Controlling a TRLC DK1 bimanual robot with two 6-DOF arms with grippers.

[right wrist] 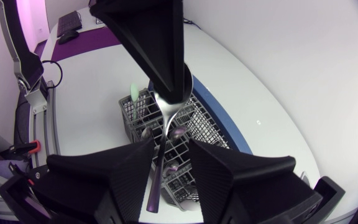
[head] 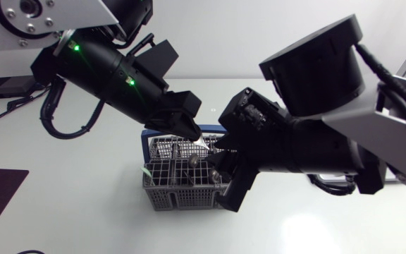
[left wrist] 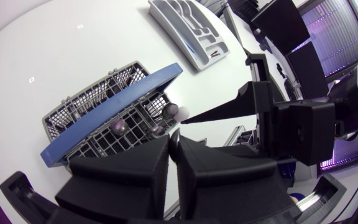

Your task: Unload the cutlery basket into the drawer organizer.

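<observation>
Pinching the bowl of a slim silver metal spoon [right wrist: 161, 163], my left gripper [right wrist: 170, 93] is closed tight on it. The handle hangs down between the fingers of my right gripper [right wrist: 169, 149], which stand partly open. Just beneath both sits the grey grid-walled plastic cutlery basket [head: 162, 192] with its blue handle, while the pale grey plastic drawer organizer [left wrist: 188, 31] lies well ahead of my left gripper.

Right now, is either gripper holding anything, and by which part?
The left gripper pinches a spoon at its wider bowl end. The handle hangs between the open fingers of the right gripper, ungripped.
</observation>
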